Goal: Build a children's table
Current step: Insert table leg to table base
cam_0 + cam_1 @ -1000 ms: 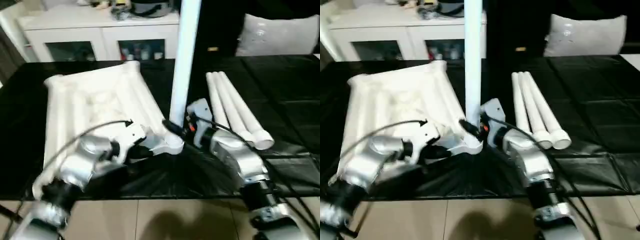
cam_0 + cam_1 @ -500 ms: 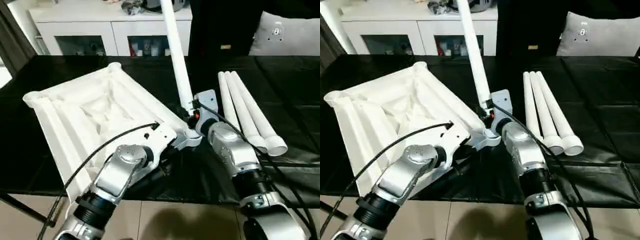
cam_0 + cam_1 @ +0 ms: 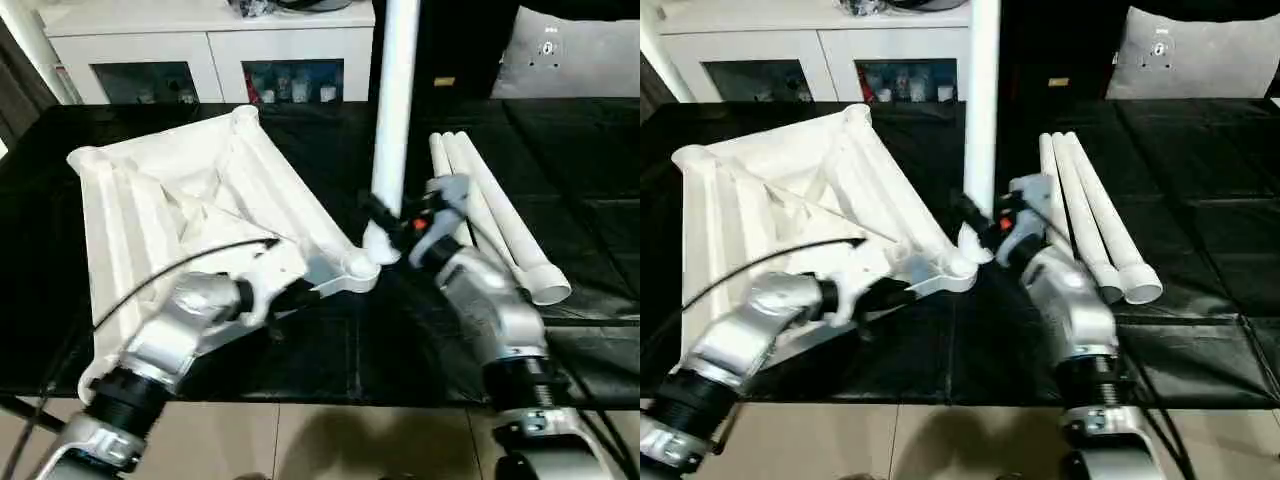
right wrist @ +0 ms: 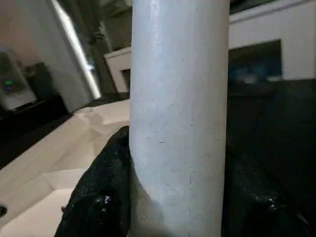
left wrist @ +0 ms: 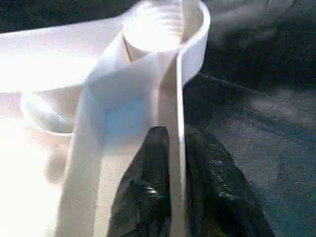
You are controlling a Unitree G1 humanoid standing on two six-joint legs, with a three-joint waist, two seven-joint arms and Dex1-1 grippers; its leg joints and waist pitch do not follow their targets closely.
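A: Leg (image 3: pixel 395 110) reads upright again versus the lean half a second back, foot by the corner socket (image 3: pixel 361 268); right gripper (image 3: pixel 392 221) clamps it.

B: Wrist view: left gripper (image 5: pixel 177 163) fingers straddle the tabletop (image 3: pixel 170 200) rim, barely parted. Three spare legs (image 3: pixel 490 210) beside, on the black table (image 3: pixel 590 180).

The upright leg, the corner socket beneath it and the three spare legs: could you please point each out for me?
upright leg (image 3: pixel 393 120): left eye view, middle of its shaft.
corner socket (image 3: pixel 360 268): left eye view, its round rim.
three spare legs (image 3: pixel 1085 215): right eye view, middle tube's shaft.
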